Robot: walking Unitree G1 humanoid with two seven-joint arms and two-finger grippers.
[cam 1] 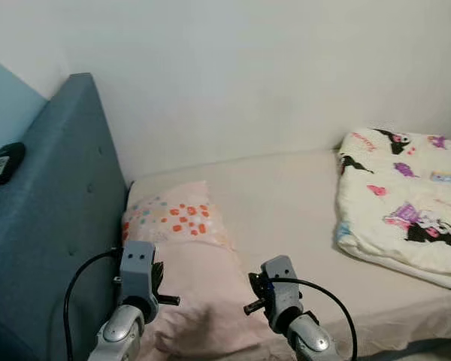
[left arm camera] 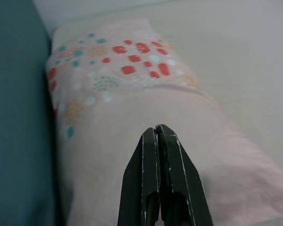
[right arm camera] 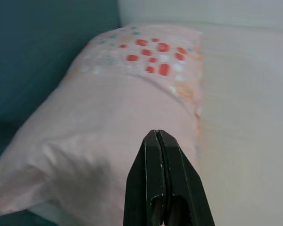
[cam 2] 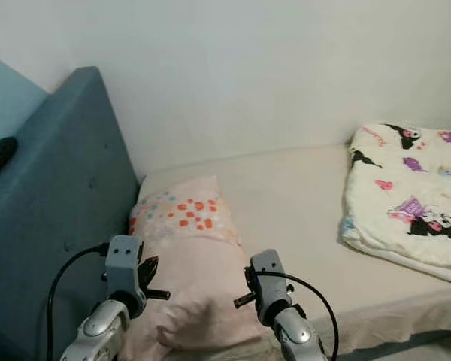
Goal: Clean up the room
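Bed (cam 1: pixel 286 203) carries pillow (cam 1: pixel 188 263) and seemingly folded blanket (cam 1: pixel 402 199).

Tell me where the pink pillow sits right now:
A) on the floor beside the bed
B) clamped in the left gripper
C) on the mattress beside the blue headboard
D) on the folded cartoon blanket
C: the pink pillow lies on the mattress next to the blue headboard, apart from the folded cartoon blanket; both grippers are shut on nothing.

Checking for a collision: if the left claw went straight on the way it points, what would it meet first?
Probably the pink pillow, which lies right ahead of the shut left claw; depth is unclear.
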